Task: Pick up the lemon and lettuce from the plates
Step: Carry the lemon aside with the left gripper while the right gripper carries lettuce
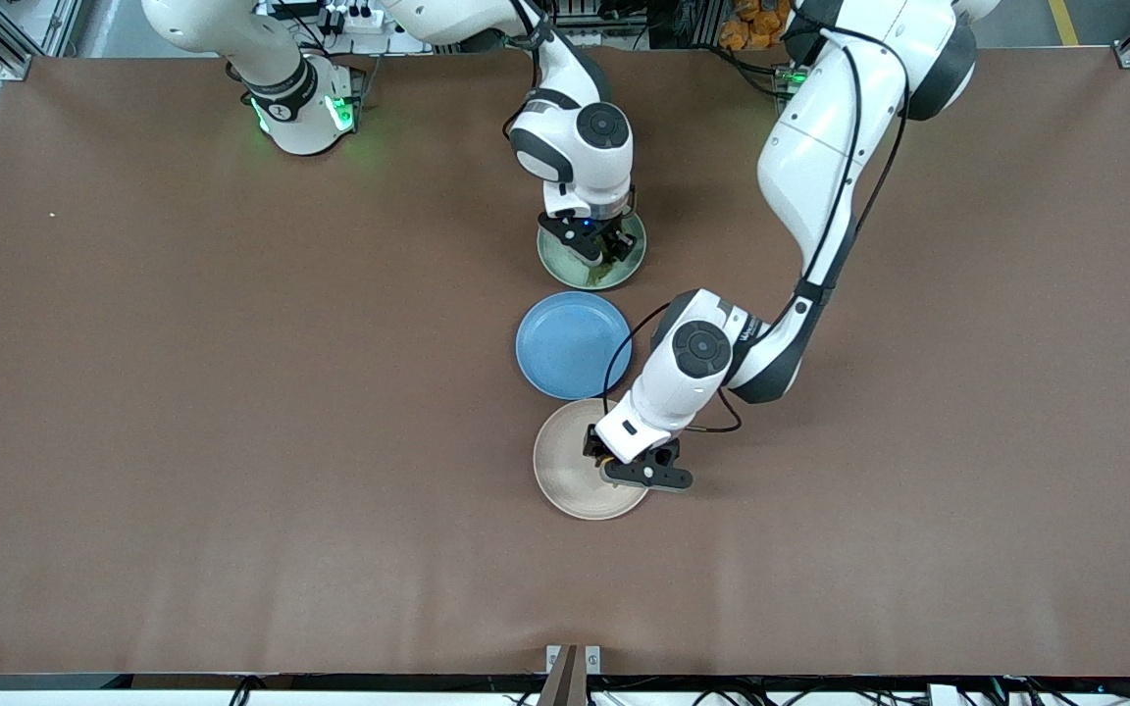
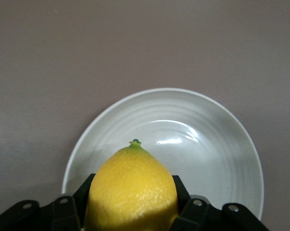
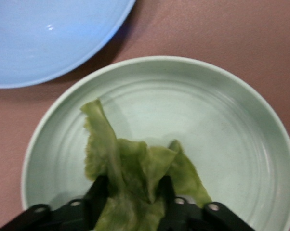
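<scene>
The yellow lemon (image 2: pixel 130 192) sits between the fingers of my left gripper (image 2: pixel 134 185), which is shut on it. That left gripper (image 1: pixel 614 469) hangs low over the beige plate (image 1: pixel 565 471), whose bare inside (image 2: pixel 207 159) shows past the fruit. My right gripper (image 1: pixel 596 257) is down in the pale green plate (image 1: pixel 555 263). Its fingers press the crinkled green lettuce (image 3: pixel 130 163) from both sides, and the leaf bunches up between them. One tip of the lettuce (image 1: pixel 607 273) still lies on the green plate (image 3: pixel 222 125). The right gripper (image 3: pixel 131 185) is closing on the leaf.
A blue plate (image 1: pixel 570 343) with nothing on it lies between the green plate and the beige one, close to both; its rim (image 3: pixel 39 38) shows in the right wrist view. Brown tabletop (image 1: pixel 231 392) spreads toward both ends.
</scene>
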